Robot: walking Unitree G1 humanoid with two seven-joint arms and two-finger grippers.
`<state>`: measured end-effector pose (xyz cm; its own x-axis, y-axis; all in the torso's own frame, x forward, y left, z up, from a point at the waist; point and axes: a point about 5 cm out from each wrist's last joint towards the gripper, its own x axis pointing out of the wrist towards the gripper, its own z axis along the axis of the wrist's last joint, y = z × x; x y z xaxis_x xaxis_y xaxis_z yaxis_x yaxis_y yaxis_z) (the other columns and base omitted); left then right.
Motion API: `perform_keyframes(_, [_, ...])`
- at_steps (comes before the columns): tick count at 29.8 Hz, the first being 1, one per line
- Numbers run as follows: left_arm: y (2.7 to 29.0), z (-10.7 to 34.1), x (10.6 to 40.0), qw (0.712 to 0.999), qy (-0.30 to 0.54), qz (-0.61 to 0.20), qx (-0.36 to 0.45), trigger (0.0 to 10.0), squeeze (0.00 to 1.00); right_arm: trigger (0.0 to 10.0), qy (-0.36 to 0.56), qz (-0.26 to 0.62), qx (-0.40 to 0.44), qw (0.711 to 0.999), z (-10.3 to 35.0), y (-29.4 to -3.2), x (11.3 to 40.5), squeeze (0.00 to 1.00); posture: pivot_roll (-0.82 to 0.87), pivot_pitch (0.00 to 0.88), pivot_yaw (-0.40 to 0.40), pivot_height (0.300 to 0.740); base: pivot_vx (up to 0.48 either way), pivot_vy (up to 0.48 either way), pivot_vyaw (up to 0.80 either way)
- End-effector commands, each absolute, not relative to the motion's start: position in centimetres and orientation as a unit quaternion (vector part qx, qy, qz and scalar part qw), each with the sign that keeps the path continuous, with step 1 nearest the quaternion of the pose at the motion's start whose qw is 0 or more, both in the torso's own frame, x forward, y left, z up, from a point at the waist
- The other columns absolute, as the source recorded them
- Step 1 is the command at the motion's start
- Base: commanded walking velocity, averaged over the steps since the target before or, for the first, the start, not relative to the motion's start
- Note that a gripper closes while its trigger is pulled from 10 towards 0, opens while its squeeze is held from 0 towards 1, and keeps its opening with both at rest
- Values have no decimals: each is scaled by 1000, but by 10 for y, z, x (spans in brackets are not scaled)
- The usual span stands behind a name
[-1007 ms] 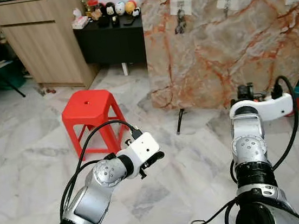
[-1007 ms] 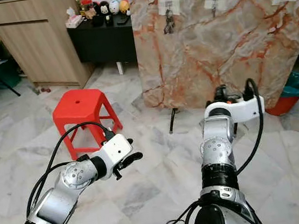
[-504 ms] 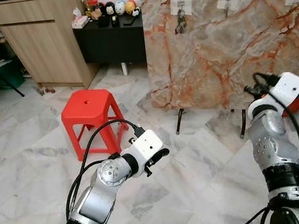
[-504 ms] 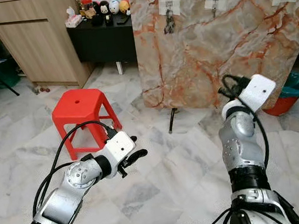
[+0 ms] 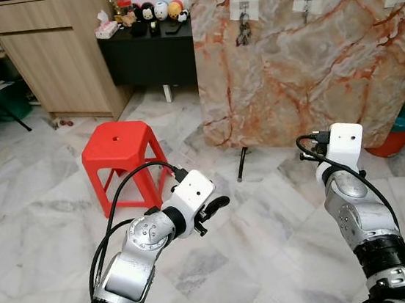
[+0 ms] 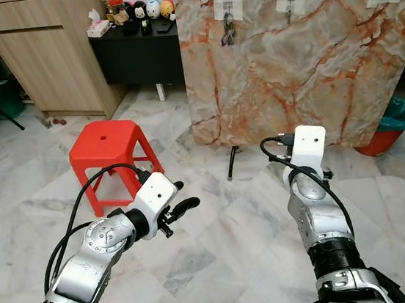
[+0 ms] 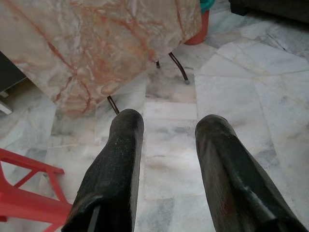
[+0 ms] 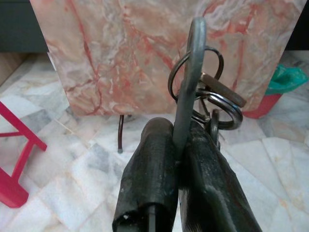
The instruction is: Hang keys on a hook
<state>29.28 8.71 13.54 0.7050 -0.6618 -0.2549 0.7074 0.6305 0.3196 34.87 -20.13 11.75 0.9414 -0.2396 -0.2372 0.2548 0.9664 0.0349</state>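
Partly hidden — keys (image 8: 203, 92) pinched between right gripper (image 8: 177, 140) fingers.

Even, bright indoor light, no harsh shadows. Head views sharp, no motion blur. Mild glare on the marble floor (image 5: 40, 216). Wrist views: near fingers (image 7: 120, 159) soft, background in focus.

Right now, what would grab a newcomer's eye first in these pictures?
The big marble panel standing ahead, with paper-backed hooks along its top, one already holding keys. Next, the red stool on the pale floor to its left. Close up, the right gripper is shut on a key ring.
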Motion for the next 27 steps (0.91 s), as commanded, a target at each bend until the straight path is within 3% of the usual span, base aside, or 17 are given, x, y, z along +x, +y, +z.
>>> perform_keyframes(1, [89,137,291,901,56,-380,199,10000,0,10000,113,-115,30,986,121,-198,349,0,-36,0,-26,740,0,0,0])
perform_keyframes(5, [89,135,289,896,64,-388,204,10000,0,10000,160,-41,-2,986,108,-186,347,0,-36,0,-26,740,0,0,0])
perform_keyframes(6, [89,134,289,896,66,-389,205,10000,0,10000,168,-2,-47,985,103,-181,345,0,-34,0,-26,740,0,0,0])
perform_keyframes(7, [89,134,288,895,67,-390,206,10000,0,10000,182,41,-148,971,96,-181,341,0,-32,0,-27,740,0,0,0])
perform_keyframes(8, [89,134,288,895,67,-390,206,10000,0,10000,182,41,-148,971,96,-181,341,0,-32,0,-27,740,0,0,0])
perform_keyframes(9, [90,133,288,894,69,-391,207,10000,0,10000,193,69,-205,957,90,-182,338,0,-32,0,-27,740,0,0,0])
perform_keyframes(15, [89,127,281,878,86,-417,219,10000,0,10000,241,135,-256,926,75,-189,329,0,-34,0,-23,740,0,0,0])
perform_keyframes(17, [89,127,280,876,89,-420,219,10000,0,10000,259,170,-282,908,69,-191,324,0,-32,0,-22,740,0,0,0])
perform_keyframes(22, [86,122,273,858,108,-449,224,10000,0,10000,368,295,-370,800,35,-204,292,0,-36,0,-20,740,0,0,0])
perform_keyframes(24, [86,121,271,855,110,-454,224,10000,0,10000,396,317,-378,774,26,-209,282,0,-36,0,-20,740,0,0,0])
perform_keyframes(27, [85,122,270,854,110,-457,223,10000,0,10000,407,333,-376,763,22,-210,277,0,-36,0,-20,740,0,0,0])
